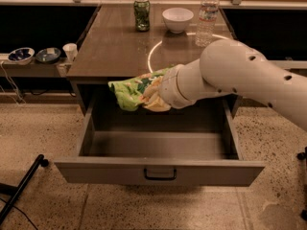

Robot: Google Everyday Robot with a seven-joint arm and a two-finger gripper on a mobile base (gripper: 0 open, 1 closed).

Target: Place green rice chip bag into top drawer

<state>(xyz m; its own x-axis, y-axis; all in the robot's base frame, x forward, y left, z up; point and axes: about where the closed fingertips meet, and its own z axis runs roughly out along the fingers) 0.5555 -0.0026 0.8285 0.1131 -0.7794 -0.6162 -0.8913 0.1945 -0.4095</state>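
Note:
The green rice chip bag (134, 91) is a crinkly light-green bag with orange-beige chip pictures. It hangs in the air over the front edge of the tabletop, above the back of the open top drawer (158, 169). My gripper (156, 94) is at the bag's right end, its beige fingers showing in front of the bag, and holds it up. The drawer is pulled fully out, with a dark handle at the centre of its front panel, and its inside looks bare.
On the brown tabletop (110, 47) stand a dark green can (141, 14), a white bowl (177, 19) and a clear water bottle (207, 16). A side shelf at the left holds two small bowls (33, 55) and a cup (70, 51). A black leg (21, 186) lies on the floor at lower left.

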